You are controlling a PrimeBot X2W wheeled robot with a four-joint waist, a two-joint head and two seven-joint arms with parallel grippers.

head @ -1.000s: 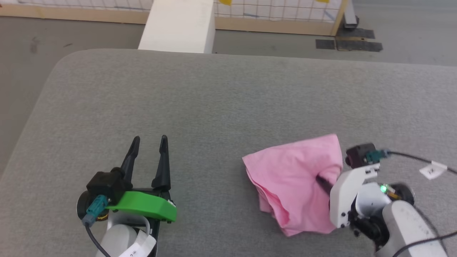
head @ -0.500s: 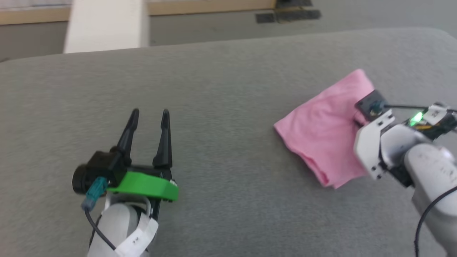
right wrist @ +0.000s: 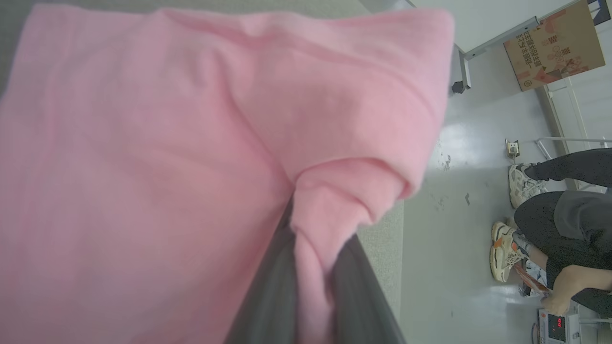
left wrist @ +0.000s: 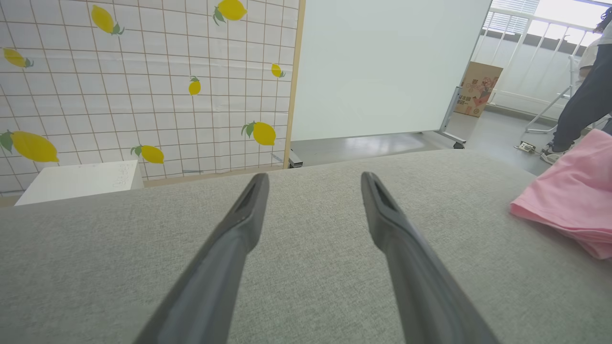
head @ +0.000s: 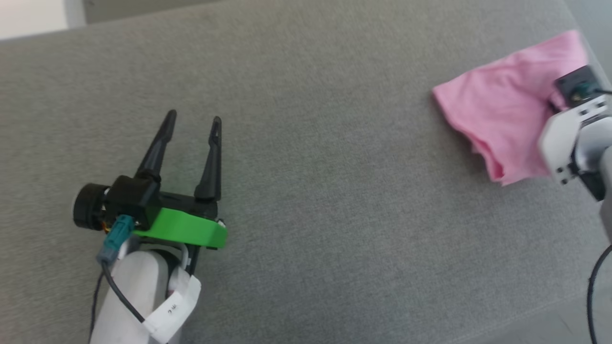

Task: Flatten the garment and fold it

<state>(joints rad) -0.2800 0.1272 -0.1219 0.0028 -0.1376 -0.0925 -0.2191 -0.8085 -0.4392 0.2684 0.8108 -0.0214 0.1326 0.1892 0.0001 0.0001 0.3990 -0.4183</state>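
Note:
The garment [head: 492, 110] is a light pink bundle, loosely folded in layers, lying near the far right corner of the grey padded table [head: 334, 191]. My right arm's white wrist [head: 569, 138] sits against its right side and hides the fingers there. In the right wrist view my right gripper [right wrist: 313, 239] is shut on a bunched fold of the garment [right wrist: 143, 167]. My left gripper [head: 193, 117] is held well above bare table at the left, open, with nothing between its fingers [left wrist: 314, 179]. The garment [left wrist: 573, 200] lies far to its right.
The table's right edge runs just past the garment, with grey floor beyond it. A crouching person's shoes [right wrist: 507, 248] are on that floor, and a standing person's legs [left wrist: 583, 95] are further back. A white box [left wrist: 76, 181], a lemon-patterned partition [left wrist: 143, 81] and a white board [left wrist: 382, 71] stand behind the table.
The head camera has swung, shifting the whole picture. My right gripper has carried the garment farther right and away from the left gripper, toward the table's corner. The left gripper stays open.

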